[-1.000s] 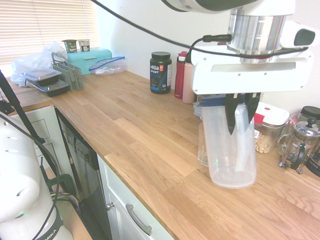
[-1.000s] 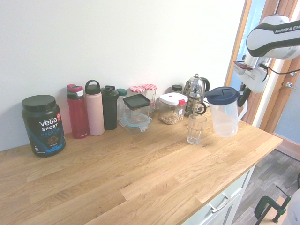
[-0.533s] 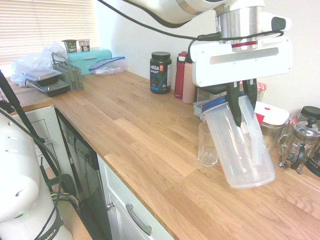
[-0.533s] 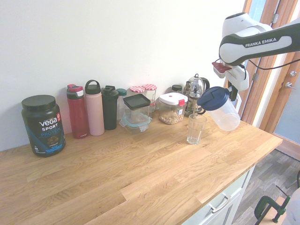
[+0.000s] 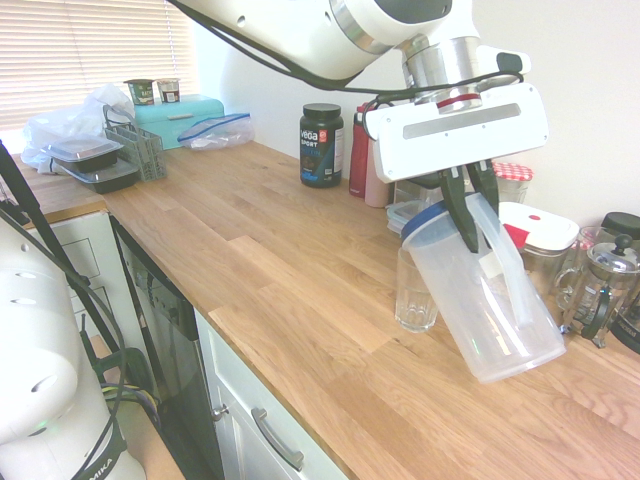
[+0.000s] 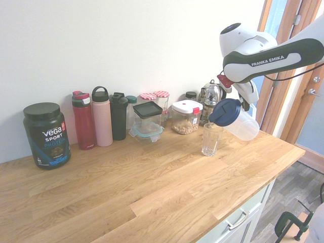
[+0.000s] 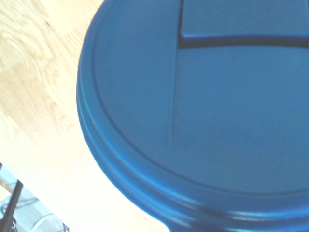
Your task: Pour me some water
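Observation:
A clear plastic jug (image 5: 495, 310) with a dark blue lid (image 6: 224, 112) hangs tilted over the counter, its lid end leaning toward an empty drinking glass (image 5: 414, 291). My gripper (image 5: 470, 205) is shut on the jug's handle. In the second exterior view the jug (image 6: 239, 124) sits just right of the glass (image 6: 211, 139), lid edge above the glass rim. No water shows in the jug or in the glass. The wrist view is filled by the blue lid (image 7: 203, 116) over the wooden counter (image 7: 38, 96).
Along the wall stand a black Vega tub (image 6: 46, 135), red, pink and black bottles (image 6: 102, 116), food containers (image 6: 147, 120), a white-lidded jar (image 6: 185, 117) and a French press (image 6: 210, 98). The counter's front edge (image 5: 270, 385) is well away from the glass.
The arm has moved toward the glass and tipped the jug from upright to steeply tilted, lid end now near the glass rim. The glass has not moved.

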